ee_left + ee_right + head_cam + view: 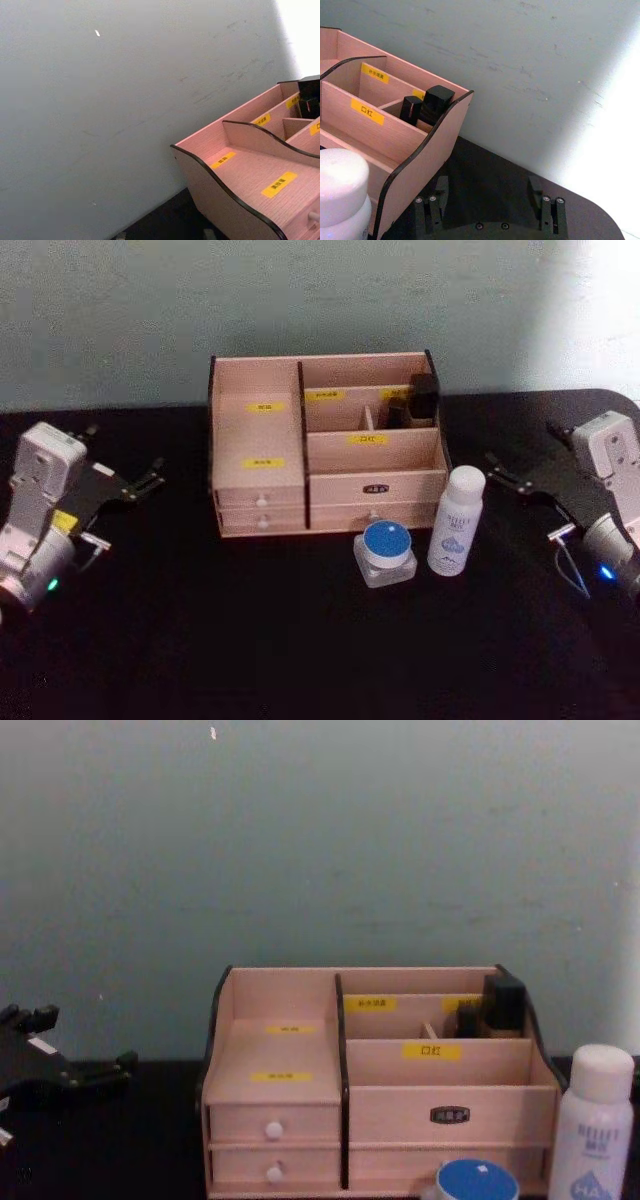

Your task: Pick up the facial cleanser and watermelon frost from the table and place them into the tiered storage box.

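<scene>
The bottle [456,522] and jar [386,551] stand just before the box [375,486]; the left gripper [124,454] and right gripper [527,454] hang aside, jaws wide.

Parts cut off or unclear

The chest view's lower edge cuts the watermelon frost [477,1183], so we see only its blue lid, and the facial cleanser's [596,1120] foot. We cannot identify the dark items [424,395] in the tiered storage box [255,435].

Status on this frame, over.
Left claw open, parked far left; right claw open, parked far right. Tall white plastic bottle, squat blue-lidded clear jar upright before light wooden tiered organiser, untouched. Small black items sit in its rear right compartment.
</scene>
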Robot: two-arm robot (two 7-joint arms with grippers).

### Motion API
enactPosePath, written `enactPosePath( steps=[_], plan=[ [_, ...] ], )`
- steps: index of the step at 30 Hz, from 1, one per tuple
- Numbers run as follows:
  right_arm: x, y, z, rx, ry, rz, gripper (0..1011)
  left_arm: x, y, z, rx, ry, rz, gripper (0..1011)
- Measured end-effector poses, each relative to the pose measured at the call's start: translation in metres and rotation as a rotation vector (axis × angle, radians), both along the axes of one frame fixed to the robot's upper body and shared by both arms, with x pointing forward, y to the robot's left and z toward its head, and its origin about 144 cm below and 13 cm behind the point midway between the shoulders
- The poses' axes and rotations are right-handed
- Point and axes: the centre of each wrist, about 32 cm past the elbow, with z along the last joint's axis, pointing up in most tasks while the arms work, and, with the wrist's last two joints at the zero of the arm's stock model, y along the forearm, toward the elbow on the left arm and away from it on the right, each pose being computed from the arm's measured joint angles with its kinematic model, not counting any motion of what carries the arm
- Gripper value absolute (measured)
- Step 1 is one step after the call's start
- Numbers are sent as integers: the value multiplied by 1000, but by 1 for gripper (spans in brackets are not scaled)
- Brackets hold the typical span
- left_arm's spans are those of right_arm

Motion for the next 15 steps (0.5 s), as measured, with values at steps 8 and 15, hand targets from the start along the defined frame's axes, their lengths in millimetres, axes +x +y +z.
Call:
enactPosePath(
  steps=[8, 15],
  plan=[
    [0, 0, 0, 0, 0, 0, 1000, 0, 0, 0, 0, 0, 0, 1001],
    [0, 0, 0, 0, 0, 0, 1000, 0, 0, 0, 0, 0, 0, 1001]
  ],
)
